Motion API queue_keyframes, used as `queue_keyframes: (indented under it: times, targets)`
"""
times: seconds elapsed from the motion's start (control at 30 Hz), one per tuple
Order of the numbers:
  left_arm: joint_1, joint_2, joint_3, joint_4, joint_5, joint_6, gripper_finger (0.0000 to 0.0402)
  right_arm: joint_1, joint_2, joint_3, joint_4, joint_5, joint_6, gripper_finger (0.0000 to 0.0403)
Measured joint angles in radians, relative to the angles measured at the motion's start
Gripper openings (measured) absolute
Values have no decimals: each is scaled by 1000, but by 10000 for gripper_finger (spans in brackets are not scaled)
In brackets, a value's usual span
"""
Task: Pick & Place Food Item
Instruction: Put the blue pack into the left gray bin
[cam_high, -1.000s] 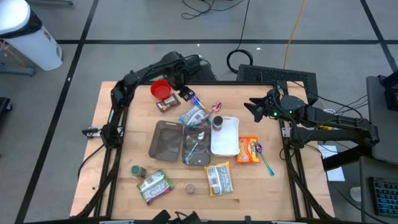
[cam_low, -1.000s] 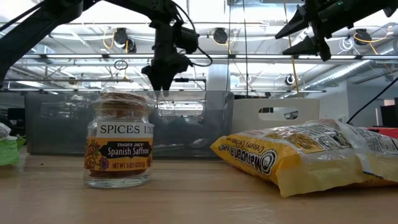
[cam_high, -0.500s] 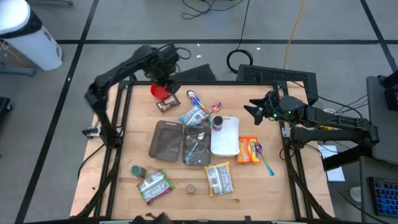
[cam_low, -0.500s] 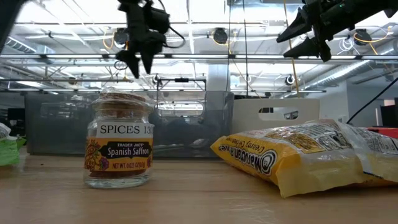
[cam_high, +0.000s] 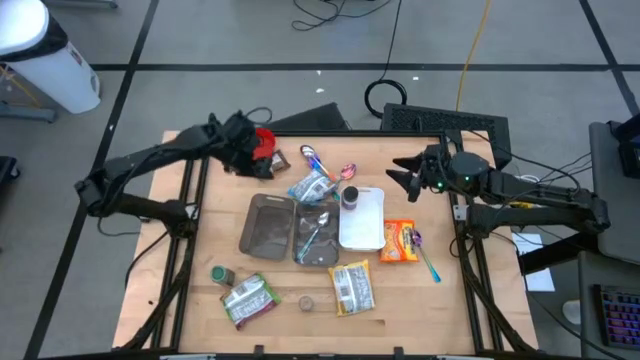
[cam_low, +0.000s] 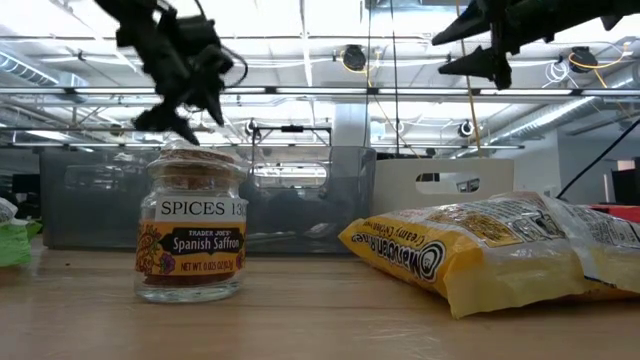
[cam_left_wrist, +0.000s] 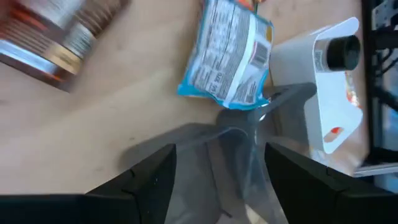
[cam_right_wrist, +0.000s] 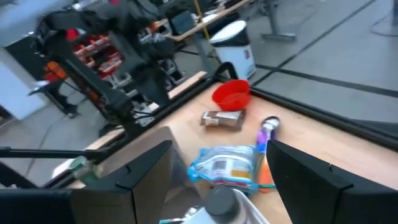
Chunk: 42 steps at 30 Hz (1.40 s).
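Food item: your blue snack packet (cam_high: 309, 187) lies on the counter (cam_high: 190, 255), just beside the far edge of the grey tray (cam_high: 266, 226).
High view, left arm: you have it stretched low across the counter's far left corner, its left claw (cam_high: 243, 152) beside the red bowl (cam_high: 265, 143), fingers spread, holding nothing.
High view, right arm: your right claw (cam_high: 397, 176) hangs over the counter's far right side, fingers apart and empty.
High view, containers: the tray's right half holds cutlery; the left half looks bare. A white board (cam_high: 362, 218) carries a dark-lidded jar (cam_high: 350, 196).
Low view: both claws show up high; a saffron jar (cam_low: 190, 224) and a yellow bag (cam_low: 480, 248) sit in front.
Left wrist view: the blue packet touches the tray's rim (cam_left_wrist: 205, 140).
Right wrist view: the red bowl stands empty, a brown bar (cam_right_wrist: 222, 119) beside it.
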<state>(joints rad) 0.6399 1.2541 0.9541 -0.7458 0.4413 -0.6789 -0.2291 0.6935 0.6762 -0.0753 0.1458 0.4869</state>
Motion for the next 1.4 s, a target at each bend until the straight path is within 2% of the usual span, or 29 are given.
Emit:
queue_keyframes:
  times: [0.2,0.37,0.53,0.63,0.8,1.1,1.4]
  targets:
    - [5,46,-136,250,99,-75,255,0,64,0,4,-41,49,251]
    - [38,130,-132,290,123,-49,255,0,102,0,27,-79,67,251]
    - [70,249,-99,291,221,23,255,-6,124,0,68,-103,81,251]
    - [84,301,-97,280,246,49,255,-6,127,0,74,-103,98,251]
    - [98,343,-94,269,244,91,255,-6,128,0,72,-103,104,251]
    - [100,377,-94,286,182,113,255,-6,128,0,76,-97,102,251]
    - [97,428,-94,378,219,92,255,-7,128,0,76,-96,103,251]
